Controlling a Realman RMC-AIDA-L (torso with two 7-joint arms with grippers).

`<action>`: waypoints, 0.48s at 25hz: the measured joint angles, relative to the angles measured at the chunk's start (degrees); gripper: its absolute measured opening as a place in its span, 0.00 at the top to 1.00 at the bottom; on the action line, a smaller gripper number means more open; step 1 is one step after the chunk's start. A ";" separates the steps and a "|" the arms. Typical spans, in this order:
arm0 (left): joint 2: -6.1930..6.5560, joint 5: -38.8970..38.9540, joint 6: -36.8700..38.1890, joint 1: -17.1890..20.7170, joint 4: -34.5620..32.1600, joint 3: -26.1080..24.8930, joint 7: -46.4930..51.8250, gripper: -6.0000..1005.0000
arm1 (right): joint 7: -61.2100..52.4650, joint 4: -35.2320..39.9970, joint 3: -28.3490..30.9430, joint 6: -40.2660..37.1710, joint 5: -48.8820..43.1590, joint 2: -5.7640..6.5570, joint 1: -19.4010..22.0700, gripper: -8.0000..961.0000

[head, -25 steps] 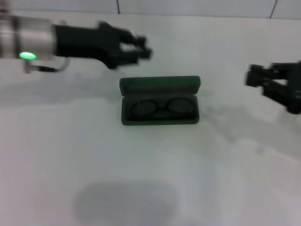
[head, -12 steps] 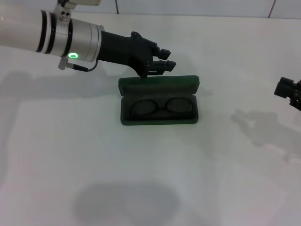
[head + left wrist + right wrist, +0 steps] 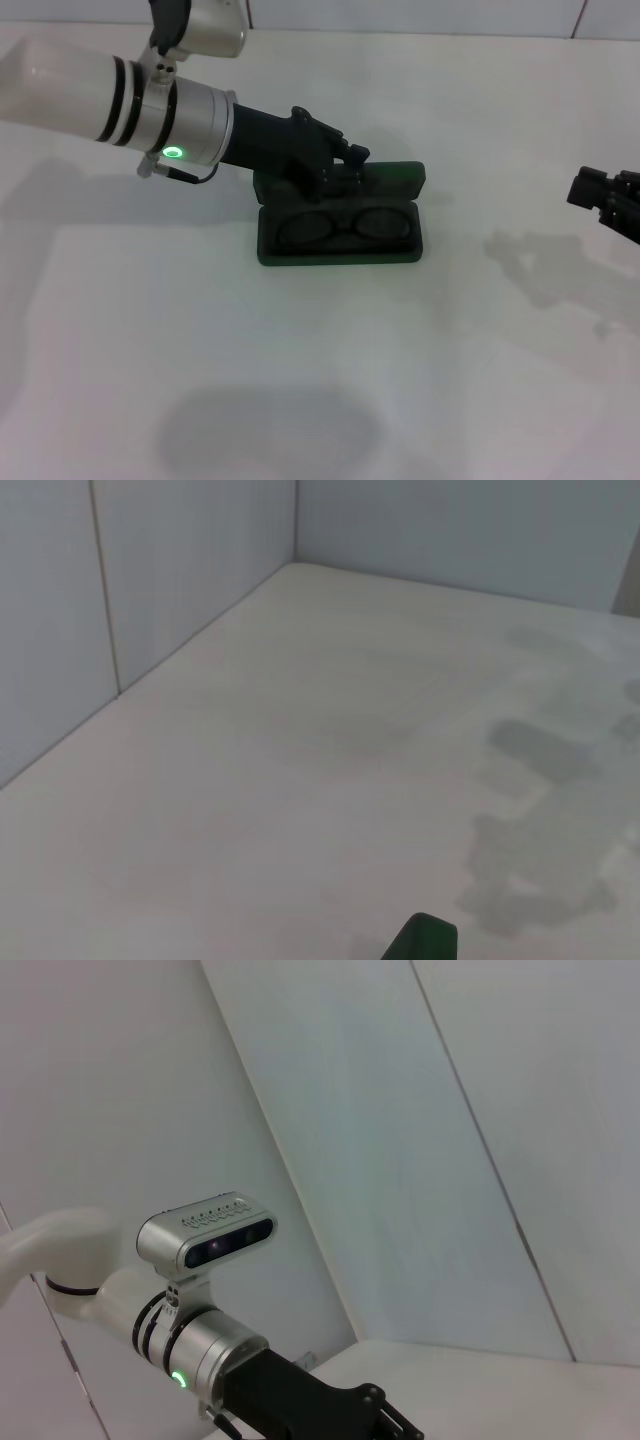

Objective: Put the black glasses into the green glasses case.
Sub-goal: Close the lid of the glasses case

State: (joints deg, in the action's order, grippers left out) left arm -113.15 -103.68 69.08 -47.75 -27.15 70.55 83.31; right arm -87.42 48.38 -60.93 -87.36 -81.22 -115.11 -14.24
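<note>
The green glasses case (image 3: 338, 248) lies open in the middle of the white table, its lid (image 3: 400, 176) standing up at the back. The black glasses (image 3: 345, 225) lie folded inside the case's lower half. My left gripper (image 3: 347, 166) is down at the lid's upper edge, left of its middle, and seems to touch it. A corner of the green lid shows in the left wrist view (image 3: 424, 939). My right gripper (image 3: 606, 198) hangs at the right edge of the head view, well away from the case. The right wrist view shows my left arm's gripper (image 3: 372, 1410) from afar.
The white table (image 3: 320, 380) runs to a pale wall at the back. A grey shadow patch (image 3: 270, 425) lies on the table near the front. Nothing else stands on the table in view.
My left gripper has moved right and down from behind the case onto the lid's edge. My right gripper has drawn back toward the right edge. The glasses stay in the case.
</note>
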 joint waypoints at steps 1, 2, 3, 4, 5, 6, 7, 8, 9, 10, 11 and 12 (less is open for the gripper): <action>-0.15 -0.06 -0.11 0.04 -0.06 -0.01 0.01 0.70 | 0.02 -0.13 0.01 0.00 -0.11 -0.02 -0.02 0.82; -0.24 -0.10 -0.13 0.06 -0.12 -0.01 0.01 0.70 | 0.04 -0.19 0.01 0.00 -0.16 -0.05 0.02 0.82; -0.29 -0.11 -0.15 0.09 -0.19 -0.01 0.01 0.70 | 0.05 -0.20 0.02 0.00 -0.18 -0.07 0.15 0.82; -0.31 -0.11 -0.16 0.10 -0.21 -0.01 0.02 0.71 | 0.07 -0.21 0.02 0.00 -0.19 -0.07 0.30 0.82; -0.33 -0.10 -0.17 0.13 -0.24 -0.01 0.02 0.71 | 0.08 -0.22 0.03 -0.03 -0.19 -0.08 0.47 0.82; -0.34 -0.10 -0.17 0.15 -0.23 -0.01 0.03 0.71 | 0.09 -0.23 0.03 -0.06 -0.19 -0.09 0.57 0.82; -0.36 -0.09 -0.18 0.15 -0.20 -0.01 0.03 0.71 | 0.09 -0.26 0.03 -0.11 -0.19 -0.09 0.66 0.82; -0.39 -0.08 -0.17 0.15 -0.15 -0.01 0.03 0.71 | 0.09 -0.30 0.03 -0.14 -0.19 -0.09 0.71 0.82; -0.41 -0.06 -0.14 0.16 -0.09 -0.01 0.03 0.71 | 0.09 -0.30 0.03 -0.14 -0.19 -0.09 0.71 0.82; -0.44 -0.04 -0.04 0.19 -0.06 0.04 0.05 0.71 | 0.10 -0.70 0.03 -0.21 -0.19 -0.11 0.73 0.82; -0.46 -0.04 0.06 0.21 -0.05 0.10 0.06 0.72 | 0.11 -0.83 0.03 -0.22 -0.19 -0.11 0.72 0.82; -0.46 -0.07 0.25 0.25 -0.05 0.20 0.10 0.72 | 0.11 -0.95 0.03 -0.23 -0.20 -0.12 0.71 0.82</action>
State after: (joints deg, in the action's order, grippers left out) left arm -113.61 -103.74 69.34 -47.50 -27.20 70.75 83.41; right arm -87.31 47.43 -60.90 -87.59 -81.41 -115.22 -13.53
